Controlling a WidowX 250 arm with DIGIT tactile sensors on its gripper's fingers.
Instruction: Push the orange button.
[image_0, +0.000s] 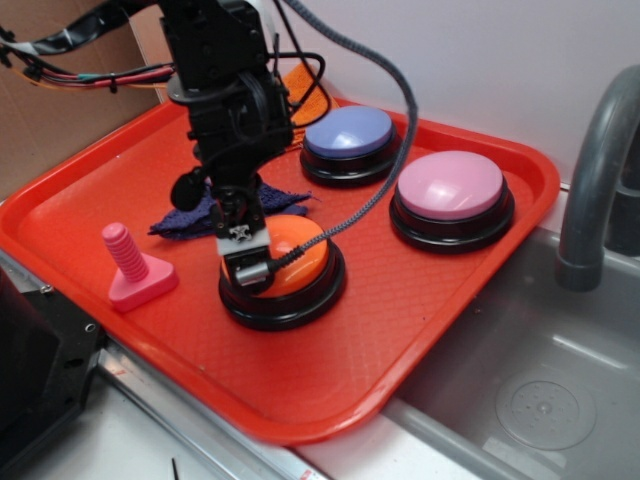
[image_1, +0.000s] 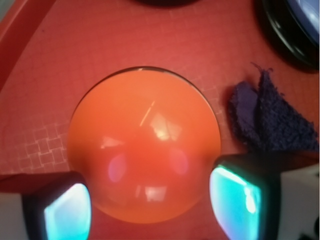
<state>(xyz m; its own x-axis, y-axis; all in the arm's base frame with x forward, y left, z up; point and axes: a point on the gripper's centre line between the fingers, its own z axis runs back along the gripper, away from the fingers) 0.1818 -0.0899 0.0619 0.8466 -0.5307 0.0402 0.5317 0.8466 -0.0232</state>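
The orange button (image_0: 303, 256) is a glossy orange dome on a black round base, standing at the front middle of the red tray (image_0: 440, 300). My gripper (image_0: 244, 243) points straight down onto the left part of the dome. In the wrist view the orange button (image_1: 145, 145) fills the middle of the frame, and my gripper (image_1: 150, 205) is open, with one finger at each lower side of the dome and nothing held. I cannot tell whether the fingertips (image_1: 67, 212) touch the cap.
A blue-purple dome button (image_0: 348, 135) and a pink dome button (image_0: 450, 188) stand further back on the tray. A dark purple cloth (image_0: 195, 215) lies just behind the gripper, and a pink plastic bolt (image_0: 135, 268) stands to its left. A folded orange cloth (image_0: 308, 95) is at the back. A sink (image_0: 560, 390) and faucet (image_0: 600, 170) are at the right.
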